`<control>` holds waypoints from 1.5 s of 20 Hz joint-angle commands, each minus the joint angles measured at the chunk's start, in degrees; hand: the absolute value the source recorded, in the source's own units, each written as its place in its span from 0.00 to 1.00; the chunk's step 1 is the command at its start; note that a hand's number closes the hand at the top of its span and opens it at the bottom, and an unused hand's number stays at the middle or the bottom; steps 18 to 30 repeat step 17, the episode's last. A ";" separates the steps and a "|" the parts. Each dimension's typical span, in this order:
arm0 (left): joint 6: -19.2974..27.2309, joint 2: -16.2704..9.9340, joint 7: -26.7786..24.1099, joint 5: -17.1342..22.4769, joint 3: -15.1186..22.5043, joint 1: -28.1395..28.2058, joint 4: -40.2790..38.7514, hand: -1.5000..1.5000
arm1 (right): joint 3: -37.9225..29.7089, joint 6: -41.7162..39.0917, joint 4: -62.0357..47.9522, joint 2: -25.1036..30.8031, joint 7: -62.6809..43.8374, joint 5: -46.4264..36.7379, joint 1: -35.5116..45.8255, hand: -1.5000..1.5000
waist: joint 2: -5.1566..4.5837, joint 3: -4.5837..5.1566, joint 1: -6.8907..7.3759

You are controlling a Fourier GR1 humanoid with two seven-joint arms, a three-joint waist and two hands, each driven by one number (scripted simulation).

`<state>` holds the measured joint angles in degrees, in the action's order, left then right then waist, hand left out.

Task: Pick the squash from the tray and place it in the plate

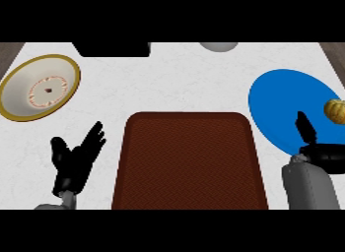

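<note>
The squash [341,111], small, round and yellow-orange, lies on the right part of the blue plate [285,103] at the right of the counter. The brown tray [190,162] in the middle holds nothing. My right hand [328,155] sits at the plate's lower right edge, below the squash and apart from it, with a finger pointing up over the plate and nothing held. My left hand [73,160] rests open to the left of the tray, fingers up.
A white bowl with a gold rim [39,86] lies at the far left. A black object [111,48] and a grey round object [218,46] sit at the counter's far edge. Wooden strips border the counter on both sides.
</note>
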<state>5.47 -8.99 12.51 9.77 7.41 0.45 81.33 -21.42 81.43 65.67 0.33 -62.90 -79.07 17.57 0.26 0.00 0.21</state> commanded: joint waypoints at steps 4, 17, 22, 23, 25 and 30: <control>-1.41 -1.07 0.76 0.57 -0.81 0.10 1.43 0.50 | 14.82 4.32 6.14 -0.33 -9.42 -0.93 -10.49 0.00 | 0.12 0.08 0.06; -0.59 0.44 -1.48 -0.85 -1.14 -0.73 -1.64 0.50 | 20.58 0.25 8.80 -0.33 -22.73 -12.09 -14.79 0.00 | -0.10 0.07 -0.29; -0.59 0.44 -1.48 -0.85 -1.14 -0.73 -1.64 0.50 | 20.58 0.25 8.80 -0.33 -22.73 -12.09 -14.79 0.00 | -0.10 0.07 -0.29; -0.59 0.44 -1.48 -0.85 -1.14 -0.73 -1.64 0.50 | 20.58 0.25 8.80 -0.33 -22.73 -12.09 -14.79 0.00 | -0.10 0.07 -0.29; -0.59 0.44 -1.48 -0.85 -1.14 -0.73 -1.64 0.50 | 20.58 0.25 8.80 -0.33 -22.73 -12.09 -14.79 0.00 | -0.10 0.07 -0.29; -0.59 0.44 -1.48 -0.85 -1.14 -0.73 -1.64 0.50 | 20.58 0.25 8.80 -0.33 -22.73 -12.09 -14.79 0.00 | -0.10 0.07 -0.29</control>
